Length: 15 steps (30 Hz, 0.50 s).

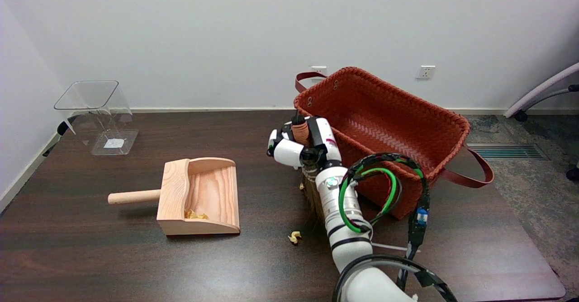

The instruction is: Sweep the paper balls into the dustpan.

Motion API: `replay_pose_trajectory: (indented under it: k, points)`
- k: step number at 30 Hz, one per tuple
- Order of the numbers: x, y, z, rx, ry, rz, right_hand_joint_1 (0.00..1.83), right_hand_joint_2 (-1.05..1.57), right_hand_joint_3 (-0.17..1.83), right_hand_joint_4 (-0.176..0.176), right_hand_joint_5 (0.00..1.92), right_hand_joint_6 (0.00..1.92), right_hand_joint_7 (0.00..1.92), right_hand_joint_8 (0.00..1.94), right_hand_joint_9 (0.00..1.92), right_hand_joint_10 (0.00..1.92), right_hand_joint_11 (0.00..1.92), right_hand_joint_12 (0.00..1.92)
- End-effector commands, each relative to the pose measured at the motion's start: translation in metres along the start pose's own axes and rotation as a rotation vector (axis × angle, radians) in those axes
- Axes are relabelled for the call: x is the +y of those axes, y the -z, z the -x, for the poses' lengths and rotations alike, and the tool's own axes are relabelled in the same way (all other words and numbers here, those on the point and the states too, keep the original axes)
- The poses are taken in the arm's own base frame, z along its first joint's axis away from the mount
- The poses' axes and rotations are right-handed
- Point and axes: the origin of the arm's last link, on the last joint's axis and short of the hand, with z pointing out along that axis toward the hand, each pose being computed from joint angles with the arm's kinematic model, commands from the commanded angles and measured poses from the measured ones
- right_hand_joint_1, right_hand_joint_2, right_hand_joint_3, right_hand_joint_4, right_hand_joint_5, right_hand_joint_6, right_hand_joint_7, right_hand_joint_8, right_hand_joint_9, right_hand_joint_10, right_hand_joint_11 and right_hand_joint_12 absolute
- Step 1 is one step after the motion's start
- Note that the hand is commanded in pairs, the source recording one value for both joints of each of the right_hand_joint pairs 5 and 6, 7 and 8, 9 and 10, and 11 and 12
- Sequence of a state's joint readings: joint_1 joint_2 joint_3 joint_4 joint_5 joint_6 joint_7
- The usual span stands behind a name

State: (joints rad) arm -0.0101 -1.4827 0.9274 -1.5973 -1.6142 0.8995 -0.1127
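My right hand [301, 143] grips the reddish-brown handle of a small brush [299, 131], held upright beside the basket. Its straw bristles [312, 193] hang below, mostly hidden behind my forearm, with their lower end close to the table. One paper ball [294, 237] lies on the table just left of my forearm. Another paper ball [301, 186] peeks out at the bristles' left edge. The wooden dustpan [199, 196] sits further left, its open mouth toward the right, handle pointing left. Crumpled paper [195, 214] lies inside it.
A red woven basket [407, 112] with straps stands right behind my hand and arm. A clear plastic bin [97, 116] sits at the far left back corner. Dark table [113, 261] stretches in front of the dustpan.
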Motion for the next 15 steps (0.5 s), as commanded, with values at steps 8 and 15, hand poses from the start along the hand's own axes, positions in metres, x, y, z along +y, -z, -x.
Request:
replay_pose_trajectory:
  k: [8,15]
  points:
    - [-0.012,0.026,0.065,-0.053,-0.187,0.122,1.09,0.82,1.17,0.0,1.92,1.92,1.92,1.92,1.92,1.92,1.92,1.92]
    - [-0.027,0.009,0.092,-0.125,-0.173,0.065,1.07,0.84,1.16,0.0,1.92,1.92,1.92,1.92,1.92,1.92,1.92,1.92]
